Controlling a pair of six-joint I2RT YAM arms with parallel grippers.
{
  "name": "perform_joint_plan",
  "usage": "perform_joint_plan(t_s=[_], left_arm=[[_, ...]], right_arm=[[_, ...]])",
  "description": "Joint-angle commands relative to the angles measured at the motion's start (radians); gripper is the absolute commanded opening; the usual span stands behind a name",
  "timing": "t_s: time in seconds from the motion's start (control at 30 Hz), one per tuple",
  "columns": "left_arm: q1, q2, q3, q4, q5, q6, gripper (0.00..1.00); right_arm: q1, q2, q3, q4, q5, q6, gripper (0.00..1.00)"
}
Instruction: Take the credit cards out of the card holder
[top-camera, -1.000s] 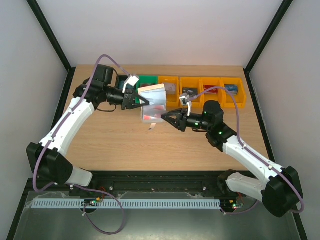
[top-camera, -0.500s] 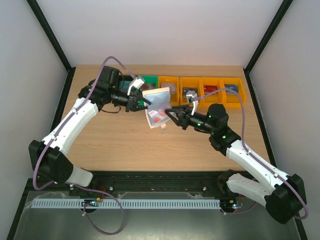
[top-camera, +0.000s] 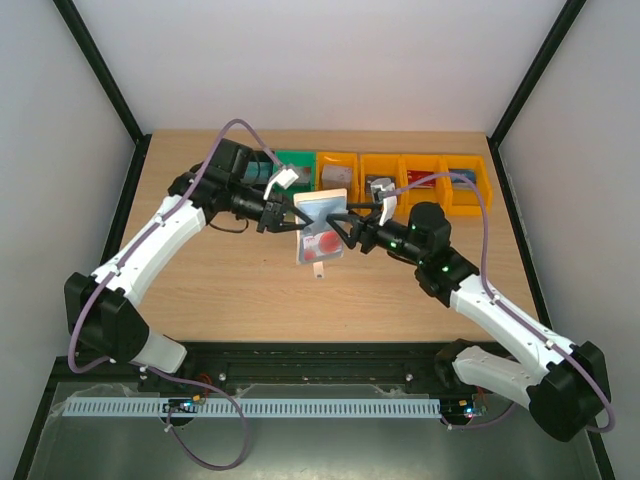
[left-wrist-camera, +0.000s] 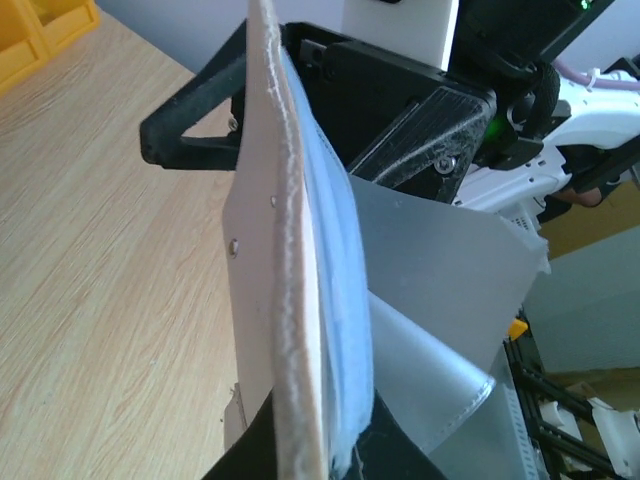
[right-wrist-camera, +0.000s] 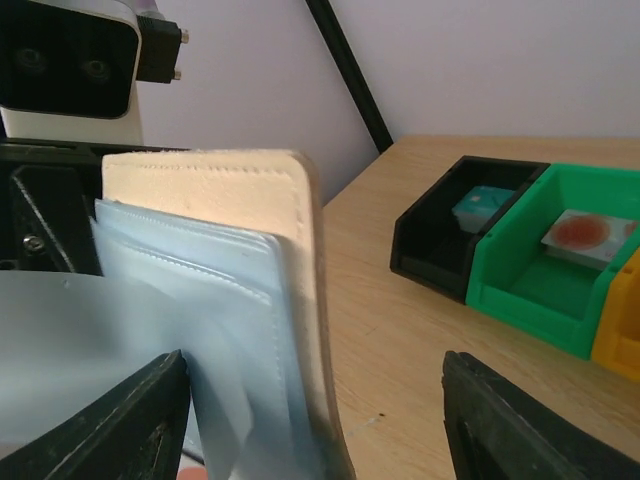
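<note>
White holder (top-camera: 320, 228): up in the air over the counter (top-camera: 240, 290), hanging open
Left jaws: clamped on its edge
Right jaws: apart, holder sitting loose between them
Card (top-camera: 323, 243): red-marked one tucked inside

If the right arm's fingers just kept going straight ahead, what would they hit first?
Almost certainly the white card holder. It hangs directly ahead of the right fingers, which stand open, and its edge seems to sit between them.
</note>
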Motion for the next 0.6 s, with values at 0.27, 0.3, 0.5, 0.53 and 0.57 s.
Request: perform_joint_plan(t_s=[0.27,0.3,0.5,0.53,0.57], left_arm=[[-0.053,0.018,0.072,-0.183,0.100,0.214,0.02],[-0.053,0.016,0.076,-0.195,0.100,0.230,0.02],[-0.053,0.008,0.081,-0.226,0.116,0.273,0.02],[-0.053,0.007,0.082,-0.227,0.116,0.276,0.02],[-0.055,0.006,0.082,-0.228,0.116,0.277,0.02]], right_arm=[[0.004,-0.041,0.085,-0.131,-0.204,-0.234,0.68],[0.004,-0.045,0.086,-0.131,-0.240,-0.238,0.67],[0.004,-0.061,0.087,-0.097,-0.350,-0.201,0.50],[0.004,-0.058,0.089,-0.094,-0.353,-0.191,0.44],[0.004,-0.053,0.091,-0.092,-0.357,-0.183,0.39]])
